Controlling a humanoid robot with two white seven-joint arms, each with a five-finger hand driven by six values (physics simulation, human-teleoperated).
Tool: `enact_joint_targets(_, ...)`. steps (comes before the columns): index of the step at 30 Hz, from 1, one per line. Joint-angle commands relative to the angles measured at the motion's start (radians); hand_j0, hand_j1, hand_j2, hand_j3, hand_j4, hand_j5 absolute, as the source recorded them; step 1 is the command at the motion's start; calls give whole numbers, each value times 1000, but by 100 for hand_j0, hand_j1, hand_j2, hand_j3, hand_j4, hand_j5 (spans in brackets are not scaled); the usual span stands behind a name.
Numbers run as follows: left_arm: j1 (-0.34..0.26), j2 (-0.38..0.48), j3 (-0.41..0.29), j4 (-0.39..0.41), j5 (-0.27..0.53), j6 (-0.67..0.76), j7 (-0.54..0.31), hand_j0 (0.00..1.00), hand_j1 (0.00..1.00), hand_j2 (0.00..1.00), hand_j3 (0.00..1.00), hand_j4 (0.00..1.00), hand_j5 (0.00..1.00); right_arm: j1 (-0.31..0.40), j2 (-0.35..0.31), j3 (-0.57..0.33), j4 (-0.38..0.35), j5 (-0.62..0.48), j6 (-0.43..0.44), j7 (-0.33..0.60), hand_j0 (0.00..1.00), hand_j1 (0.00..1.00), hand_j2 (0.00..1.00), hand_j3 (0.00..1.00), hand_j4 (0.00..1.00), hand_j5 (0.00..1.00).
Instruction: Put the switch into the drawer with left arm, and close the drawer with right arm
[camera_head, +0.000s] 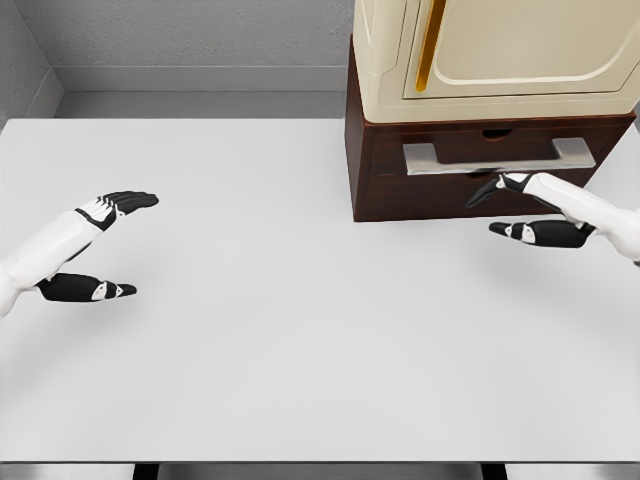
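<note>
Head view shows one white table (250, 330), one dark wooden drawer (480, 165) unit at the upper right of the frame, and one cream appliance (480, 50) standing on top of it. The drawer front carries a single metal handle (497, 157) and looks flush with the cabinet, so I judge it closed or very nearly so. No switch is visible anywhere on the table; whether it lies inside the drawer cannot be told from this frame. If it does, both steps would be done and nothing is left; that is a judgement only.

Two hands are in view. The left hand (100, 245), at the middle left of the frame, hovers over the table with fingers straight and thumb spread below them, holding nothing. The right hand (530, 210), at the right edge just below the handle, also has its fingers extended and apart from the thumb, empty, its fingertips close to the drawer front.
</note>
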Motion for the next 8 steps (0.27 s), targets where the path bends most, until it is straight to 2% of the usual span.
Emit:
enact_joint_targets(1,0,1,0,-1,8,2,1,100,100,100,100,100,100,3,-10,-1,-7,-10,3,-1,63,63,63,63,63,63)
enact_joint_targets(2,0,1,0,-1,8,2,0,100,100,100,100,100,100,11,-30,-1,-15,-11,3,-1,64,64,64,64,64,64)
enact_joint_targets(5,0,-1,0,-1,8,2,1,100,100,100,100,100,100,74,-146,-4,-93,-22,3,-2,66,66,66,66,66,66)
enact_joint_targets(8,8,1,0,-3,8,2,1,100,100,100,100,100,100,100,-186,-10,-107,-24,3,-2,66,66,66,66,66,66)
